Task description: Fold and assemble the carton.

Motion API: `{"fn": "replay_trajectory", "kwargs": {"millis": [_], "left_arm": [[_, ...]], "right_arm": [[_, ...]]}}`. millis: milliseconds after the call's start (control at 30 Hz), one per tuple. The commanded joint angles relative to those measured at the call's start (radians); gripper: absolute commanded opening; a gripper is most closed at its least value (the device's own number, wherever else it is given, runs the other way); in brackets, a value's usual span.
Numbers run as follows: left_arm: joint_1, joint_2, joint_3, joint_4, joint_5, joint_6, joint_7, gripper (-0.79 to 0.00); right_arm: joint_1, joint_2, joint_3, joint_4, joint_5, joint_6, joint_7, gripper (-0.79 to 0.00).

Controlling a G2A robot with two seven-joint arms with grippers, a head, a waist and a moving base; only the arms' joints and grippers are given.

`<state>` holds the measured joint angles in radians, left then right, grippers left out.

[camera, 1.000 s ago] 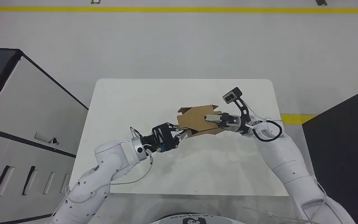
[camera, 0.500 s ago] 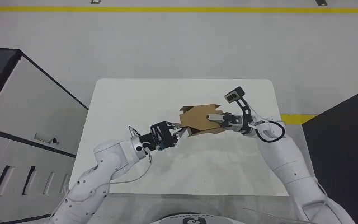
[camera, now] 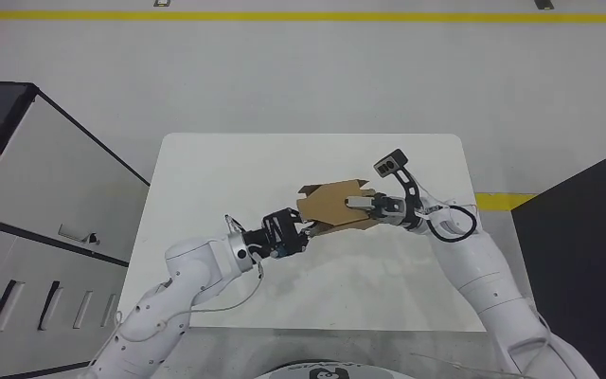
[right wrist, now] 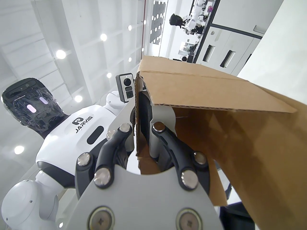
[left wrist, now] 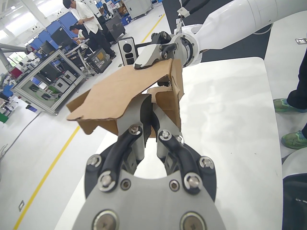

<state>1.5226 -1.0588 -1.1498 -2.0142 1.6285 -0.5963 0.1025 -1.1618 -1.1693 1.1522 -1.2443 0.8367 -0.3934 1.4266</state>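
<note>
A brown cardboard carton [camera: 331, 202], partly unfolded, is held above the middle of the white table [camera: 218, 171] between both arms. My left gripper [camera: 303, 227] is at its near-left end, shut on a lower flap [left wrist: 165, 101]; the fingers [left wrist: 134, 120] pinch the cardboard under the top panel [left wrist: 124, 87]. My right gripper [camera: 360, 202] is at the carton's right end, shut on the panel edge [right wrist: 137, 120], with one finger [left wrist: 146, 59] lying on top of the panel. The carton's open side [right wrist: 215, 130] faces the right wrist camera. Its inside is partly hidden.
Bare tabletop [camera: 284, 294] lies in front of the carton, behind it and to its left. A grey cabinet [camera: 47, 189] stands off the table's left edge and a dark block [camera: 568, 227] off its right edge.
The carton has shifted slightly left and its top panel stands about as before. The left gripper moved a little right, toward the carton. Both grips held.
</note>
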Motion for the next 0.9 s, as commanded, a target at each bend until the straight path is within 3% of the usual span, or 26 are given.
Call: {"fn": "replay_trajectory", "kwargs": {"millis": [0, 867], "left_arm": [[-0.002, 0.0, 0.004, 0.0, 0.0, -0.001, -0.001, -0.785], [0.027, 0.011, -0.068, -0.037, -0.025, 0.017, 0.006, -0.785]], "right_arm": [[0.001, 0.0, -0.001, 0.0, -0.001, 0.001, 0.001, -0.785], [-0.022, 0.005, 0.065, 0.016, 0.036, -0.038, -0.052, -0.785]]}}
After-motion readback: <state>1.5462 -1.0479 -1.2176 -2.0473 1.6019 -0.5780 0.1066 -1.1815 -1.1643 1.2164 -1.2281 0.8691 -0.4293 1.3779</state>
